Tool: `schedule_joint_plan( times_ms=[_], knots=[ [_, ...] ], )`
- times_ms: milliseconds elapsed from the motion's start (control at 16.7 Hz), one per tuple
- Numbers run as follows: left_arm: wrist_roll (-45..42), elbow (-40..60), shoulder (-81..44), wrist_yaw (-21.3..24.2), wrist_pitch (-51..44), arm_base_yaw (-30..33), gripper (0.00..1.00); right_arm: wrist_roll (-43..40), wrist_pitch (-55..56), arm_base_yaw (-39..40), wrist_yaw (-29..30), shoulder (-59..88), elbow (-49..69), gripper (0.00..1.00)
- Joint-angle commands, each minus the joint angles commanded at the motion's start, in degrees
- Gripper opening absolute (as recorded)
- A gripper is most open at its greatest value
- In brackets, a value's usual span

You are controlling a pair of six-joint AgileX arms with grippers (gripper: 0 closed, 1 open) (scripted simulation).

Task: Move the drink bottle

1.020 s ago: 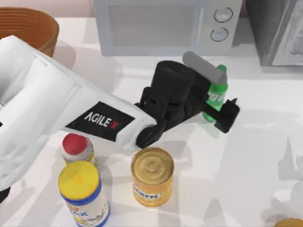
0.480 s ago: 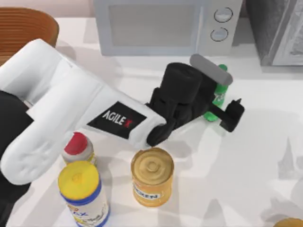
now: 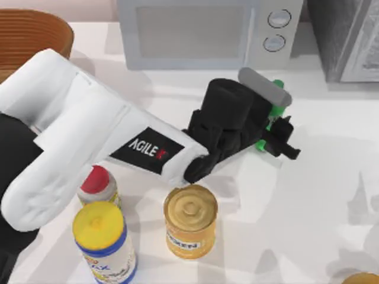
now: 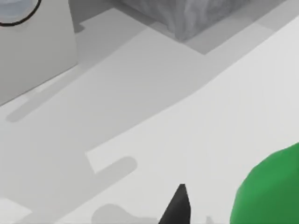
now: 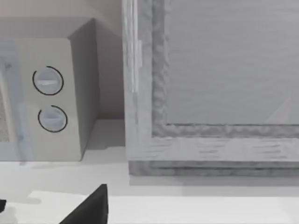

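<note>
The slim translucent green plastic drink bottle (image 3: pixel 273 112) stands on the white table (image 3: pixel 320 195) just in front of the microwave's control side, mostly hidden under my left gripper (image 3: pixel 277 131), so from above I get only slivers of green: the cap near the grey wrist camera bar and a bit of body lower down. The black fingers sit tight against either side of the bottle with green showing between them, so I judge them clamped on its body, low enough that the cap stays free. In the left wrist view a rounded green mass fills the corner at (image 4: pixel 271 186) with 1 dark fingertip (image 4: pixel 177 207) beside it, which fits a hold from the side. My left arm reaches in diagonally from the table's left, probably to slip past the clutter in front: a gold-lidded tin can (image 3: pixel 190 220), a white bottle with a red cap (image 3: pixel 96 183) and a yellow-lidded canister with a blue rim (image 3: pixel 102 239), all well apart from the bottle. I cannot tell whether the bottle is touching the table or just off it. Behind stands the pale grey microwave oven (image 3: pixel 201 29) with 2 round dials, a rough grey block (image 3: pixel 346 35) to its right, and a brown wicker basket (image 3: pixel 32 32) at the far left corner. My right arm is parked; its wrist view faces the microwave and block, and I cannot tell its fingers' state
</note>
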State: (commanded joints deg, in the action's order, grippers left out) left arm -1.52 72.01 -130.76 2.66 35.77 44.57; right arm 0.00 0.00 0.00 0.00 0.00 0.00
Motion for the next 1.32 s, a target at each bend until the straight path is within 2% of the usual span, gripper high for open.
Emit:
schedule_joint_plan(
  times_ms=[240,300,900,1080,1320],
  knots=[
    [0.0,0.0,0.0,0.0,0.0,0.0,0.02,0.0,0.0,0.0,0.0,0.0,0.0,1.0],
    [0.0,0.0,0.0,0.0,0.0,0.0,0.0,0.0,0.0,0.0,0.0,0.0,0.0,1.0],
    [0.2,-0.6,0.8,-0.8,0.3,-0.5,0.0,0.0,0.0,0.0,0.0,0.0,0.0,1.0],
    [1.7,-5.8,5.9,-5.8,1.8,-3.7,0.0,0.0,0.0,0.0,0.0,0.0,0.0,1.0],
    [5.1,-18.7,18.1,-14.9,4.8,-10.1,0.0,0.0,0.0,0.0,0.0,0.0,0.0,1.0]
  ],
)
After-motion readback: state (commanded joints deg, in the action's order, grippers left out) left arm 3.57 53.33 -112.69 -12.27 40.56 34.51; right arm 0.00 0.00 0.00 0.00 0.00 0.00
